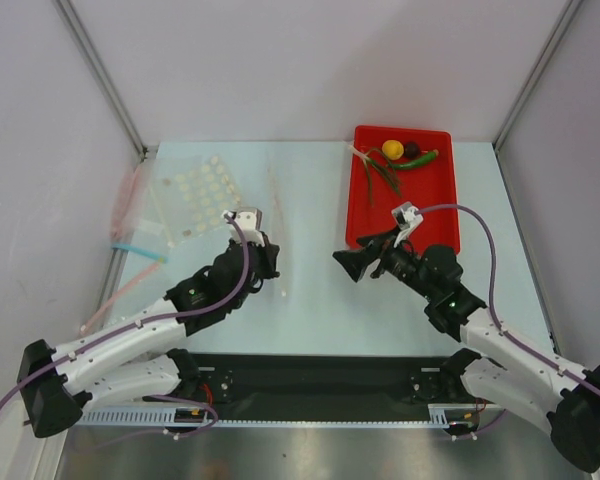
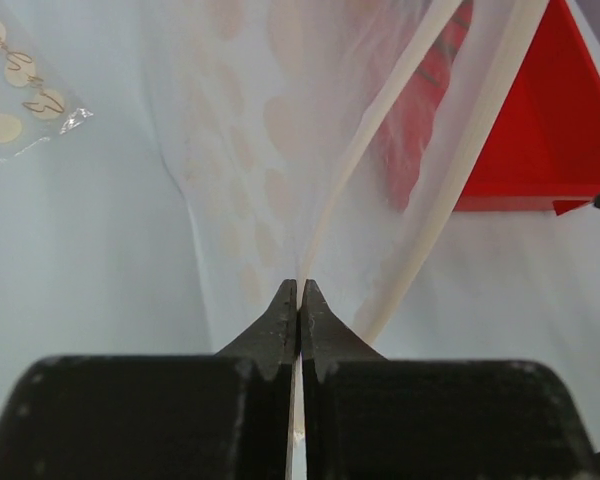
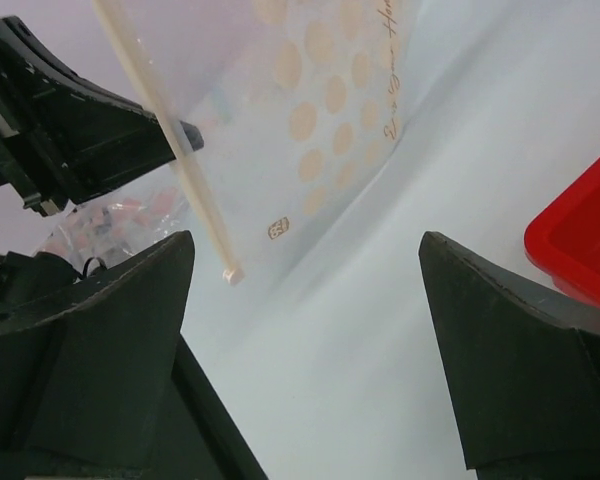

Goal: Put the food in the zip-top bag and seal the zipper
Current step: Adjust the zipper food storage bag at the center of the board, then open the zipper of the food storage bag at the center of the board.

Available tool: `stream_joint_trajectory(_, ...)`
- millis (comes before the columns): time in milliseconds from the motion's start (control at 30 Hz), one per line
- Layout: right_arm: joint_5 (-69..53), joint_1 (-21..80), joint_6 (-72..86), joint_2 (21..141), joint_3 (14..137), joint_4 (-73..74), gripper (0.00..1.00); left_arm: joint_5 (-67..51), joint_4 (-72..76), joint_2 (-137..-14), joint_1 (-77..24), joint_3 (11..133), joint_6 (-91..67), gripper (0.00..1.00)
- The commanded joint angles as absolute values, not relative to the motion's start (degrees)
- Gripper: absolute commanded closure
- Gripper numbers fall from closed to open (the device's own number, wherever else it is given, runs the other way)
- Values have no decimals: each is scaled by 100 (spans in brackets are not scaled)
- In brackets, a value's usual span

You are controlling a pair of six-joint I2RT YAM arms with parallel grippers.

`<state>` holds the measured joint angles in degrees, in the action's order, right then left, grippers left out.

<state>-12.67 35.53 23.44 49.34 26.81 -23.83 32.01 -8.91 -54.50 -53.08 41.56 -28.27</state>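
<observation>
My left gripper [image 2: 299, 290]: pinched fully together on a thin pale edge of the zip-top bag [image 2: 260, 140]. The clear film fans up and away from my fingertips, with faint round dots showing through it.
The zipper [image 2: 341, 205]: a pale strip running from my closed left tips up and to the right. A second pale strip lies beside it, and the two spread apart higher up.
My right gripper [image 3: 308, 245]: fingers spread as wide as they go, with nothing between them. It hangs over the table [image 1: 315, 190], between the bag and the red tray [image 1: 435, 205].
From my right wrist: the strip crosses in front of me, its free end just off one of my fingers. My other gripper shows dark behind it.
Where the bag is: left of the table's middle, held by its edge in my left grip and well apart from the tray. I cannot tell whether its far part rests on the table.
The food: all at the far end of the tray. The yellow ball [image 1: 391, 149] has the maroon ball [image 1: 413, 150] just beside it, then the green chili [image 1: 423, 159], with the thin green stalks [image 1: 375, 172] nearer me.
Other bags: a flatter dotted bag [image 1: 205, 190] lies far left, and plain clear bags [image 1: 130, 225] sit at the table's left edge.
</observation>
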Motion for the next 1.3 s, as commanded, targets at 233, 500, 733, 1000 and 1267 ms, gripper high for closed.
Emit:
stream_joint_trajectory(233, -696, 4833, 1302, 5387, 3120, -2584, 23, 2830, -474, -5712, -5309, 4122, -3647, 100)
stream_joint_trajectory(500, 359, 5484, 1072, 6177, 3357, -2751, 36, 2496, -510, -6135, -5317, 4324, -3876, 100)
stream_joint_trajectory(733, 1299, 5625, 1283, 6530, 3357, -3058, 40, 2224, -325, -6170, -5317, 4254, -3858, 100)
stream_joint_trajectory(1000, 1274, 5651, 1310, 6706, 3340, -3252, 41, 1872, -62, -6223, -5317, 4184, -3735, 100)
stream_joint_trajectory(1267, 1634, 5651, 1397, 6917, 3462, -3156, 71, 1723, 149, -6144, -5317, 4113, -3709, 100)
